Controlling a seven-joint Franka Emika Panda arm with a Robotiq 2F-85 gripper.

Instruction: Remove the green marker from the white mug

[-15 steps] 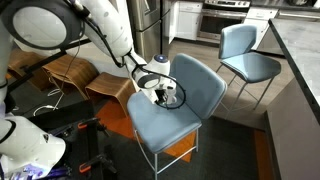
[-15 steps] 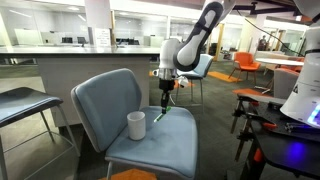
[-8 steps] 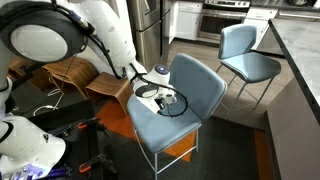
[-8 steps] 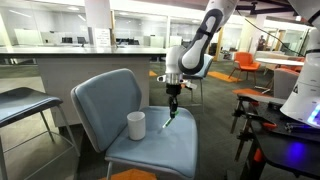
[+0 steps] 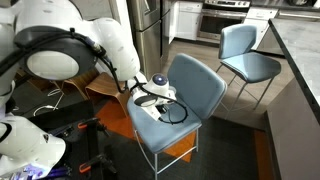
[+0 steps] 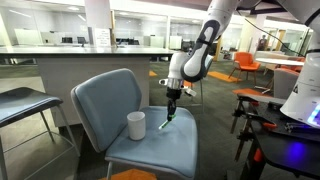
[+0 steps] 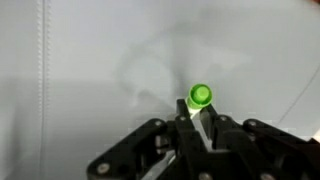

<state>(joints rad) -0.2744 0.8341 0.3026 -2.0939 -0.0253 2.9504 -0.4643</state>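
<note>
1. Although it is thin and small in an exterior view, the green marker [image 6: 167,117] is made out as a short bright-green stick. It hangs strongly tilted below the gripper [image 6: 172,103].
2. In the wrist view the marker [image 7: 200,96] is seen end-on, as a round, glossy green tip with a lighter centre. A pale length of its body runs down between the dark jaws.
3. The gripper [image 7: 196,128] is closed on the marker, which is pinched by its upper part between the two jaws.
4. The marker is held out of the white mug [image 6: 136,125], just beside it and over the seat of the blue chair [image 6: 165,150]. Whether its lower end touches the seat cannot be told.
5. The mug is seen as a small plain white cylinder, upright on the seat near the backrest. Its handle cannot be made out.
6. In an exterior view the gripper [image 5: 155,103] is seen low over the chair [image 5: 200,90], with a black cable [image 5: 178,108] looped beside it. Marker and mug cannot be told apart there.
</note>
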